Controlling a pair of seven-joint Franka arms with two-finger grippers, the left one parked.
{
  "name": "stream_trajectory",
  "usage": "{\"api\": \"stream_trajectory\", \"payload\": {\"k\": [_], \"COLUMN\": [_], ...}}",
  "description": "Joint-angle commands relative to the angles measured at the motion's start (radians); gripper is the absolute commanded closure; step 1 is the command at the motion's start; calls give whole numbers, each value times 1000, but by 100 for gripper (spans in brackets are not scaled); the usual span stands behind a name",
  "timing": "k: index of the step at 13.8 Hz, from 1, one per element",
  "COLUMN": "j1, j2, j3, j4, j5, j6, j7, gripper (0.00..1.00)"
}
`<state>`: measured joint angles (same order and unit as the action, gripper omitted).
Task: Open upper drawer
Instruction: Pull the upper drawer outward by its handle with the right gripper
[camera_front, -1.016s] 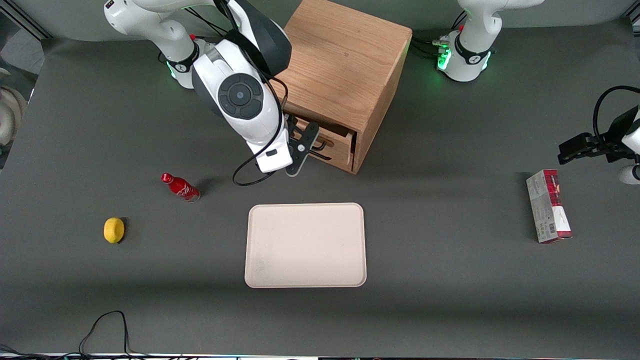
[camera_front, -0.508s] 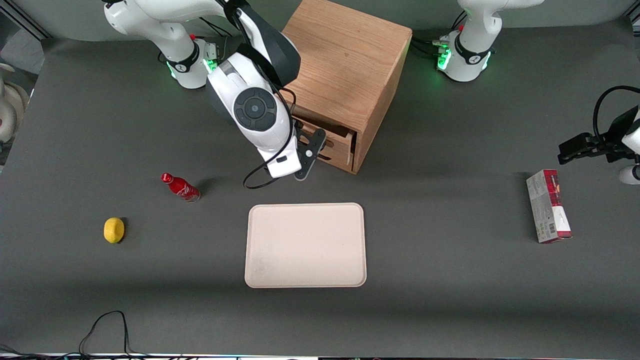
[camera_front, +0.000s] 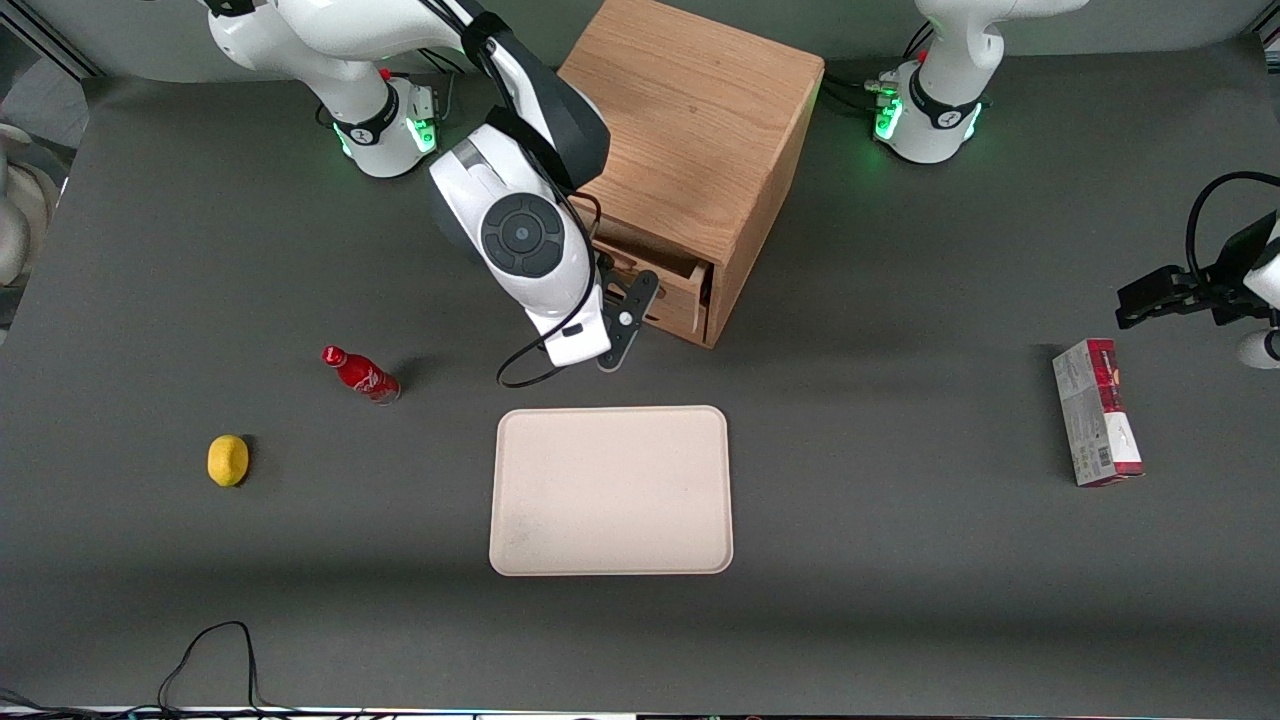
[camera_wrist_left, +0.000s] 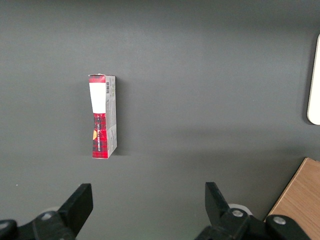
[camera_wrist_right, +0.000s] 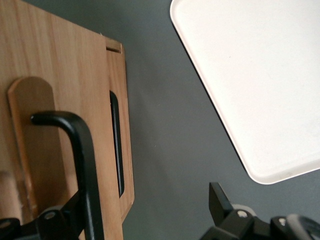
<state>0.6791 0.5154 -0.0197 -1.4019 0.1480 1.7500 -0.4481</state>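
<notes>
The wooden cabinet (camera_front: 690, 130) stands at the back of the table, its drawers facing the tray. A dark gap shows above the upper drawer (camera_front: 672, 288), under the cabinet's top. My right gripper (camera_front: 628, 305) hangs just in front of that drawer, and the wrist hides most of the front. In the right wrist view the gripper (camera_wrist_right: 147, 202) is open. The drawer's black wire handle (camera_wrist_right: 84, 165) runs close beside one finger (camera_wrist_right: 72, 212), inside the gap; the other finger (camera_wrist_right: 218, 197) hangs over bare table. A second black handle (camera_wrist_right: 115, 145) shows on the wood beside it.
A cream tray (camera_front: 610, 490) lies nearer the front camera than the cabinet. A red bottle (camera_front: 362, 374) and a lemon (camera_front: 228, 460) lie toward the working arm's end. A red and white box (camera_front: 1097, 412) lies toward the parked arm's end. A black cable (camera_front: 215, 650) loops at the front edge.
The right arm has mainly come down, carrying the gripper lower in front of the upper drawer, with only a slight move sideways. The drawer itself looks unchanged.
</notes>
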Motion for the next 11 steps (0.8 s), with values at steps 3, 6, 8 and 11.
{"api": "stream_trajectory", "payload": {"k": [3,6,8,11], "j1": [-21,-41,-52,-69], "j2": [20,20,20,20], "j3": [-13,-12,-14,-14], "j4": [12,14,14,15], "j5": [10,12,8,8], "j6": [39,40,40,40], "j7": [-26,-27,-27,-27], "gripper": [0,0,0,0]}}
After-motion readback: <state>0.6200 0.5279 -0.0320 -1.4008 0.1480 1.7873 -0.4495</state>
